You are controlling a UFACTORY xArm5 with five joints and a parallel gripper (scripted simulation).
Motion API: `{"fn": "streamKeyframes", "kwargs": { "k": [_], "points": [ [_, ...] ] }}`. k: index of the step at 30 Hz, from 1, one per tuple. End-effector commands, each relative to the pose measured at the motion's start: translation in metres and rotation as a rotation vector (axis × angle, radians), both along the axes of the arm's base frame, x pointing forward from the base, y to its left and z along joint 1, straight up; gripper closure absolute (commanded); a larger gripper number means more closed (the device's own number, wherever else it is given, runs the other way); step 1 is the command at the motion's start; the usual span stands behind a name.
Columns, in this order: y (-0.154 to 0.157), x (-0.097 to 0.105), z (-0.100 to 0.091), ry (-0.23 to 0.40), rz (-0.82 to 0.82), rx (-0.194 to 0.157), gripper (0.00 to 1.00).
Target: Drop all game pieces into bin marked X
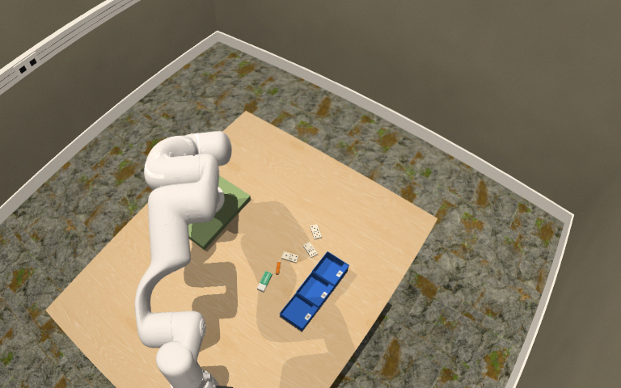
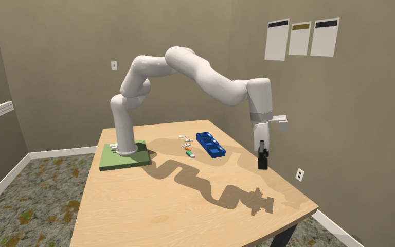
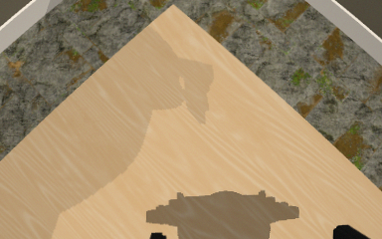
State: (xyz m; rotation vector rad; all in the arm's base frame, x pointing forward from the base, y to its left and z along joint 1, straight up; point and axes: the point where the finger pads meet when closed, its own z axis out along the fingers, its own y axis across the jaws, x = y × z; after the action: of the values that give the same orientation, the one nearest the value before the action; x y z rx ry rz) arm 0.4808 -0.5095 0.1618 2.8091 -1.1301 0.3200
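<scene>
Three white dominoes with black dots lie flat and apart on the table: one domino (image 1: 315,231) (image 2: 182,136) farthest from the eraser, a middle one (image 1: 310,250) (image 2: 189,140), and one (image 1: 289,256) (image 2: 186,145) nearest a small orange piece (image 1: 277,267) (image 2: 187,148). A green and white eraser-like block (image 1: 265,280) (image 2: 190,153) lies beside the orange piece. Three blue bins (image 1: 291,322) (image 2: 219,154) stand in a row, with no contents visible. Each has a small white label, too small to read. My gripper (image 2: 263,168) (image 3: 253,234) is open and empty, high above the table, away from the bins and pieces.
The arm's green base plate (image 1: 236,188) (image 2: 107,160) stands on the wooden table (image 1: 275,158) (image 2: 126,208) (image 3: 238,159). A table corner and its two edges show in the wrist view. The bins stand near one long table edge. The arm's shadows cross the table.
</scene>
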Motion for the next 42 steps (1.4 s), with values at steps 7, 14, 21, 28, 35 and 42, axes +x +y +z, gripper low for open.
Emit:
{"fn": "streamKeyframes", "kwargs": {
  "k": [7,14,21,28,35,42],
  "points": [
    [-0.001,0.001,0.003,-0.004,0.0,-0.004,0.0],
    [-0.001,0.001,0.003,-0.004,0.0,-0.004,0.0],
    [0.0,0.001,0.036,-0.004,0.0,-0.004,0.91],
    [0.029,0.011,0.043,0.002,0.064,0.003,0.91],
    [0.054,0.023,0.05,0.012,0.112,0.013,0.91],
    [0.094,0.034,0.059,0.016,0.128,0.017,0.91]
  ]
}}
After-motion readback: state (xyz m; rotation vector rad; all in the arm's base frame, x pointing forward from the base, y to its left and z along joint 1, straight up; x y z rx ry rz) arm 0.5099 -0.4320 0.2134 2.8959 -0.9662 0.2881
